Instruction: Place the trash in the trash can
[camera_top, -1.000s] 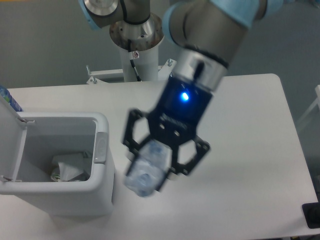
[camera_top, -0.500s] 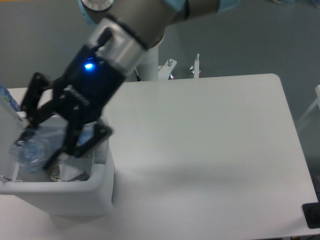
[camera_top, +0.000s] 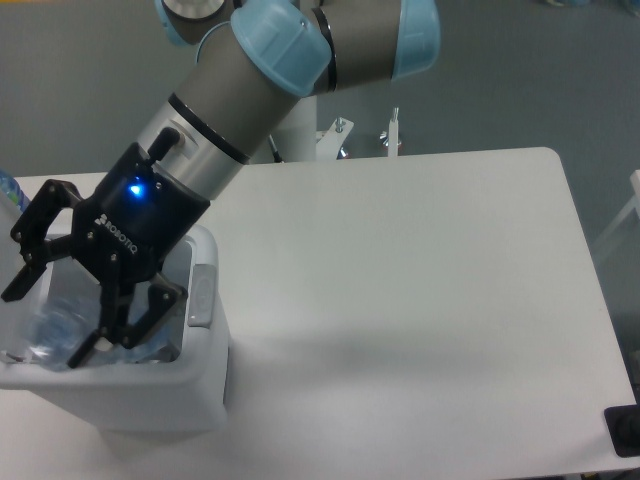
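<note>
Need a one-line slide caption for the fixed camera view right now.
Gripper with open jaws above the trash can, bottle lying inside.

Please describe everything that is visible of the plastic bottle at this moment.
The bottle is clear, bluish plastic, blurred in this view. It lies low inside the open trash can, near its left side, with the gripper right above it, jaws spread. One dark finger crosses in front of it. Whether the fingers touch it cannot be told. Its label and cap cannot be made out.
</note>
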